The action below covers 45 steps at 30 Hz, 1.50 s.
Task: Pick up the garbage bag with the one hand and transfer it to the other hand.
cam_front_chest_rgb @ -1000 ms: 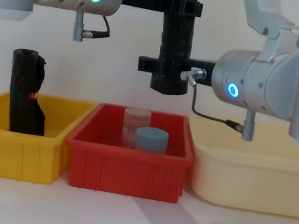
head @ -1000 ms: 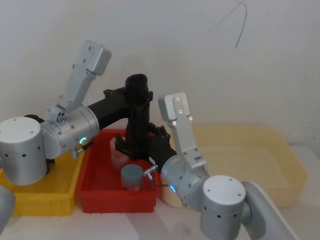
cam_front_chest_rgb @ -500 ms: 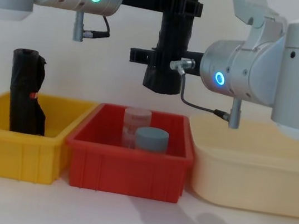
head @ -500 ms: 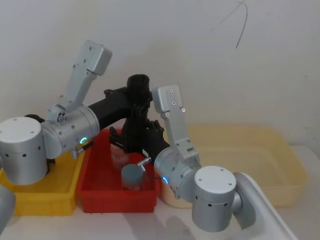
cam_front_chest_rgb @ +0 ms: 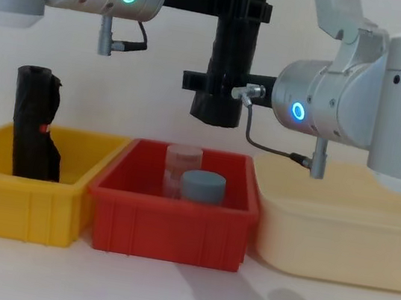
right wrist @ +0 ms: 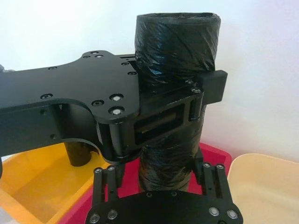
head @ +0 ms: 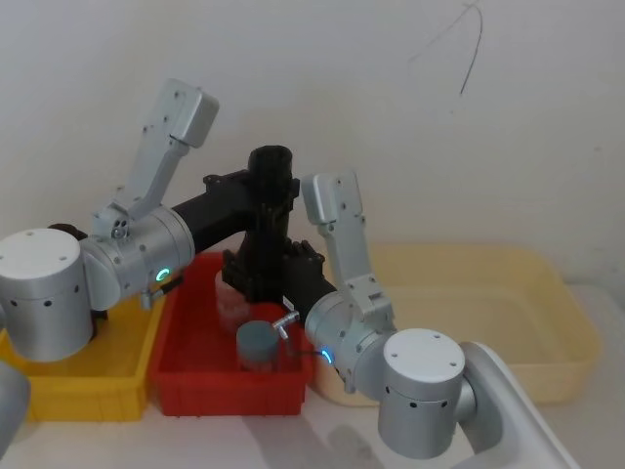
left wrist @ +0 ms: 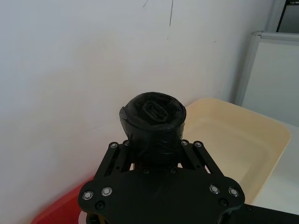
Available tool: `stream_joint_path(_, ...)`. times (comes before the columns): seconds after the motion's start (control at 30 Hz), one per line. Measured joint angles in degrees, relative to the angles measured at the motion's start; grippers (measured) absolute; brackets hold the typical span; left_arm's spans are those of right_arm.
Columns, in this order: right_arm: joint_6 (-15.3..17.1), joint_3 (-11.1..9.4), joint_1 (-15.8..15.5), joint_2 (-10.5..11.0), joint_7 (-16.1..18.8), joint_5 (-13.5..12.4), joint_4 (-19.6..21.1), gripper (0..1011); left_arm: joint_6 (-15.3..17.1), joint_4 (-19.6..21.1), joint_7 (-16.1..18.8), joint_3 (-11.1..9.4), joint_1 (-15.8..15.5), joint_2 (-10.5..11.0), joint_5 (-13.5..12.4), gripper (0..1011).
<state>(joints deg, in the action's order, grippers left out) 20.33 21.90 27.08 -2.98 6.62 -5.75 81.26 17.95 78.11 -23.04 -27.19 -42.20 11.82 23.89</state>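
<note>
The garbage bag (cam_front_chest_rgb: 229,56), a black roll, hangs upright above the red bin. My left gripper (cam_front_chest_rgb: 244,7), on the green-ringed arm, is shut on its upper part, and also shows as the left gripper (left wrist: 154,149) from its own wrist, under the roll's top end (left wrist: 152,109). My right gripper (cam_front_chest_rgb: 210,83), on the blue-ringed arm, reaches in from the right at the roll's lower part. In the right wrist view its fingers (right wrist: 110,186) stand on either side of the bag (right wrist: 175,46), open, with a small gap on one side. From the head, the bag (head: 269,171) stands between both arms.
Under the roll, the red bin (cam_front_chest_rgb: 175,222) holds a clear jar (cam_front_chest_rgb: 184,159) and a grey-lidded jar (cam_front_chest_rgb: 203,186). A yellow bin (cam_front_chest_rgb: 19,202) at the left holds another black bundle (cam_front_chest_rgb: 34,125). A cream tub (cam_front_chest_rgb: 338,238) stands at the right.
The right arm has swung in closer and its gripper has shifted along the roll's lower part. The left arm has stayed put, but the roll's lower end has swung a little to the left.
</note>
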Motion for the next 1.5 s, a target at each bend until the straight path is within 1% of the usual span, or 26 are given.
stream_joint_path(0.07, 0.04, -0.05, -0.05, -0.01, 0.01, 0.01, 0.03, 828, 0.0, -0.01, 0.0, 0.0, 0.0, 0.0, 0.0, 374)
stream_joint_path(0.1, 0.07, -0.09, -0.1, -0.01, 0.02, 0.02, 0.06, 773, 0.0, -0.01, 0.0, 0.0, 0.0, 0.0, 0.0, 374)
stream_joint_path(0.17, 0.11, -0.16, -0.18, -0.03, 0.03, 0.04, 0.1, 718, 0.0, 0.0, 0.0, 0.0, 0.0, 0.0, 0.0, 374)
stream_joint_path(0.2, 0.11, -0.16, -0.18, -0.03, 0.03, 0.04, 0.1, 718, 0.0, -0.01, 0.0, 0.0, 0.0, 0.0, 0.0, 374)
stream_joint_path(0.23, 0.14, -0.2, -0.21, -0.03, 0.04, 0.04, 0.11, 661, 0.0, -0.01, 0.0, 0.0, 0.0, 0.0, 0.0, 374)
stream_joint_path(0.27, 0.16, -0.22, -0.22, -0.03, 0.04, 0.05, 0.12, 642, 0.0, -0.01, 0.0, 0.0, 0.0, 0.0, 0.0, 374)
stream_joint_path(0.3, 0.18, -0.25, -0.24, -0.04, 0.04, 0.06, 0.14, 586, 0.0, 0.0, 0.0, 0.0, 0.0, 0.0, 0.0, 374)
stream_joint_path(0.33, 0.2, -0.25, -0.25, -0.05, 0.05, 0.06, 0.15, 586, 0.0, 0.0, 0.0, 0.0, 0.0, 0.0, 0.0, 374)
stream_joint_path(0.4, 0.22, -0.28, -0.29, -0.06, 0.06, 0.07, 0.17, 552, 0.0, -0.01, 0.0, 0.0, 0.0, 0.01, 0.0, 374)
stream_joint_path(0.67, 0.25, -0.34, -0.36, -0.08, 0.09, 0.08, 0.22, 549, 0.01, -0.01, 0.0, 0.0, 0.0, 0.0, 0.0, 375)
stream_joint_path(0.73, 0.31, -0.36, -0.39, -0.09, 0.11, 0.09, 0.22, 549, 0.0, -0.01, 0.0, 0.0, 0.0, 0.0, 0.0, 413)
stream_joint_path(0.77, 0.32, -0.36, -0.4, -0.1, 0.12, 0.1, 0.22, 549, 0.0, -0.01, 0.0, 0.0, 0.0, 0.0, 0.0, 448)
stream_joint_path(0.8, 0.32, -0.38, -0.42, -0.1, 0.12, 0.11, 0.23, 549, 0.0, 0.0, 0.0, 0.0, 0.0, 0.0, 0.0, 448)
stream_joint_path(0.83, 0.32, -0.46, -0.48, -0.11, 0.12, 0.12, 0.32, 548, 0.0, -0.01, 0.0, 0.01, 0.0, 0.0, 0.0, 501)
stream_joint_path(0.87, 0.32, -0.52, -0.55, -0.12, 0.12, 0.14, 0.41, 549, 0.0, 0.0, 0.0, 0.01, 0.0, 0.0, 0.0, 515)
stream_joint_path(0.9, 0.32, -0.58, -0.6, -0.13, 0.1, 0.15, 0.48, 548, 0.0, 0.0, 0.0, 0.01, 0.0, 0.0, 0.0, 559)
stream_joint_path(0.93, 0.3, -0.77, -0.75, -0.15, -0.03, 0.17, 0.71, 548, 0.0, 0.0, 0.0, 0.01, 0.0, 0.0, 0.0, 559)
stream_joint_path(0.97, 0.28, -0.86, -0.83, -0.16, -0.14, 0.19, 0.82, 549, 0.0, 0.0, 0.0, 0.0, 0.0, 0.0, 0.0, 617)
stream_joint_path(1.03, 0.22, -1.27, -1.2, -0.17, -0.54, 0.24, 1.32, 548, 0.0, -0.01, 0.01, 0.01, 0.0, 0.0, 0.0, 653)
stream_joint_path(1.1, 0.16, -1.6, -1.47, -0.17, -0.86, 0.26, 1.66, 548, 0.0, -0.01, 0.01, 0.01, 0.0, 0.01, 0.0, 732)
stream_joint_path(1.17, 0.1, -2.17, -1.98, -0.14, -1.5, 0.31, 2.31, 547, 0.0, 0.01, 0.01, 0.01, 0.0, 0.02, 0.03, 763)
stream_joint_path(1.23, 0.09, -2.96, -2.53, -0.03, -2.16, 0.35, 3.15, 547, 0.05, 0.16, 0.0, 0.02, 0.02, 0.06, 0.19, 843)
stream_joint_path(1.27, 0.09, -3.22, -2.75, 0.05, -2.37, 0.36, 3.42, 547, 0.1, 0.22, -0.03, 0.03, 0.04, 0.07, 0.27, 864)
stream_joint_path(1.3, 0.09, -3.49, -2.87, 0.09, -2.56, 0.37, 3.68, 547, 0.26, 0.45, -0.16, 0.06, 0.13, 0.17, 0.5, 914)
stream_joint_path(1.37, 0.09, -4.42, -3.49, 0.35, -3.16, 0.4, 4.51, 547, 0.55, 0.85, -0.43, 0.16, 0.26, 0.39, 0.86, 962)
stream_joint_path(1.5, 0.2, -6.1, -4.48, 0.91, -4.13, 0.47, 5.86, 547, 1.13, 1.66, -1.05, 0.35, 0.56, 0.81, 1.59, 1001)
